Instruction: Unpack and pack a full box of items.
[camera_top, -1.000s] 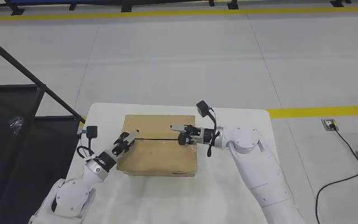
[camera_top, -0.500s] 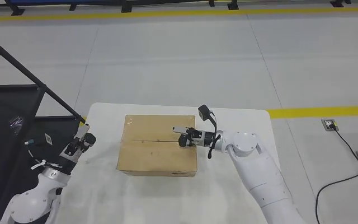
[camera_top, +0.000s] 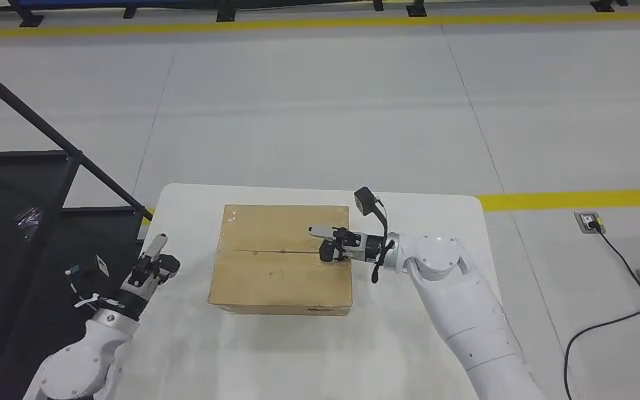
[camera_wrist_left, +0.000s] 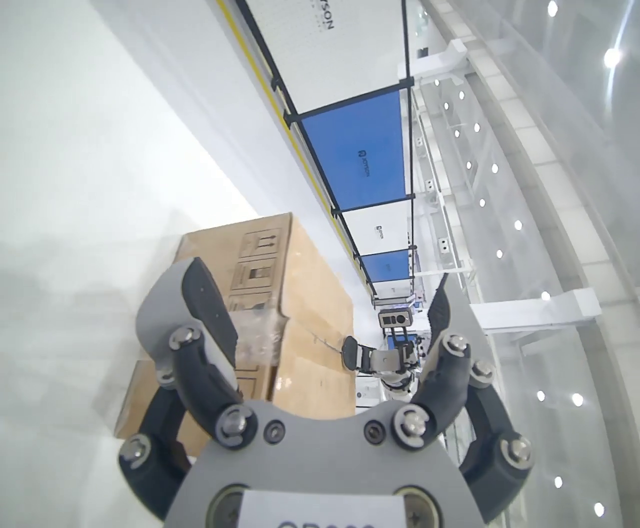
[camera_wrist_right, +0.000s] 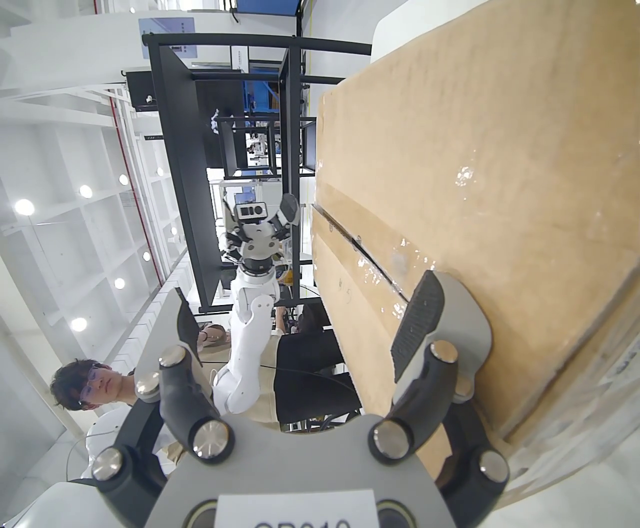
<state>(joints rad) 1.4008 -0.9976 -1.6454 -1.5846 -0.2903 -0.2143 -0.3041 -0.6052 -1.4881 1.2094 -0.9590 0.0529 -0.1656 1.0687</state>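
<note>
A closed brown cardboard box (camera_top: 280, 270) stands in the middle of the white table (camera_top: 420, 330). Its two top flaps meet at a seam (camera_top: 270, 249) with shreds of clear tape. My right gripper (camera_top: 320, 240) is open over the box top at the seam's right end. In the right wrist view one finger pad (camera_wrist_right: 417, 320) lies against the box top (camera_wrist_right: 475, 175) beside the seam; the right gripper (camera_wrist_right: 300, 325) holds nothing. My left gripper (camera_top: 160, 255) is open and empty, off the box's left side near the table's left edge. In the left wrist view the left gripper (camera_wrist_left: 325, 310) faces the box's end (camera_wrist_left: 300, 310).
A black frame and dark cloth (camera_top: 40, 230) stand just beyond the table's left edge, close to my left arm. Bare tabletop lies in front of the box and to its right.
My left gripper has pulled back from the box top's left end to the table's left edge. The right gripper has barely shifted on the box top. The box has stayed put.
</note>
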